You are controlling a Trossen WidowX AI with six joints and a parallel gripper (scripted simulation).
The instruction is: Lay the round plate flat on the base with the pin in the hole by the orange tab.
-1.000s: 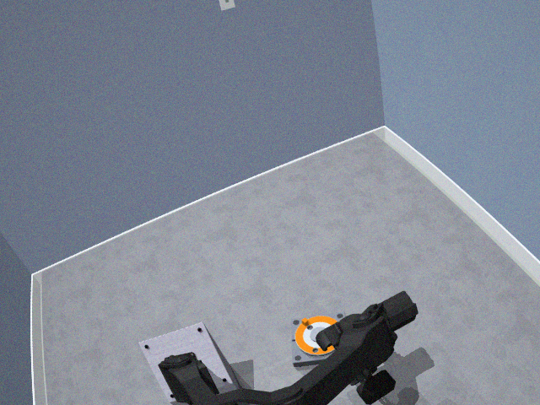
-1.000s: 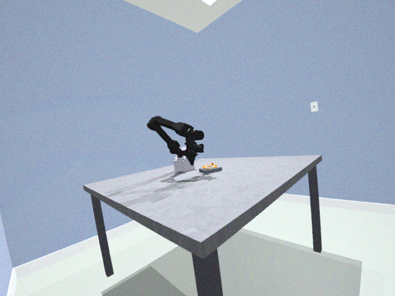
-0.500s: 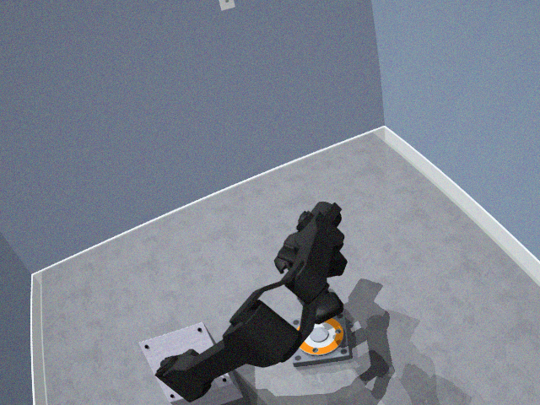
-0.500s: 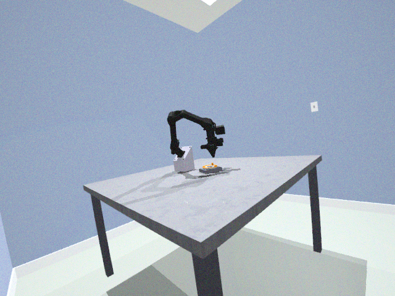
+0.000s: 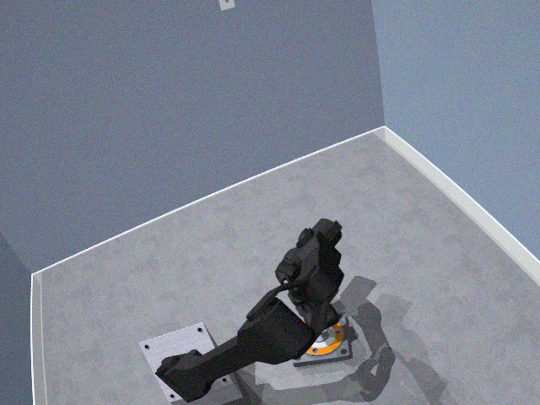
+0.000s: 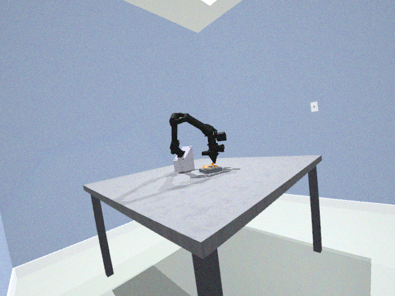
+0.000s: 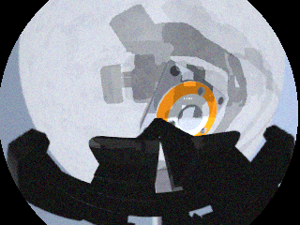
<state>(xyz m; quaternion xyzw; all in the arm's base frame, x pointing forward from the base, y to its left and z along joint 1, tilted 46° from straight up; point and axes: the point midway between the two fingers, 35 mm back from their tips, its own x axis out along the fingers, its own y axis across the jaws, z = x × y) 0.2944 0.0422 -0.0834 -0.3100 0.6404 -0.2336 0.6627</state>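
- My pincer (image 7: 161, 127): clenched, fingers pressed together to a single point, nothing between them; aimed downward over the near rim of the round plate (image 7: 187, 109); whether the tips touch it I cannot tell
- Round plate: orange ring with small holes, pale centre on the post (image 7: 189, 112); sits on the grey square base (image 5: 327, 353), on the table (image 6: 203, 203) just beside my mount (image 6: 184, 159)
- Orange tab and pin: hidden under my wrist in the top view, too small to make out elsewhere
- My arm (image 6: 191, 122): arched up from the mount and down over the base, casting shadows across the table top
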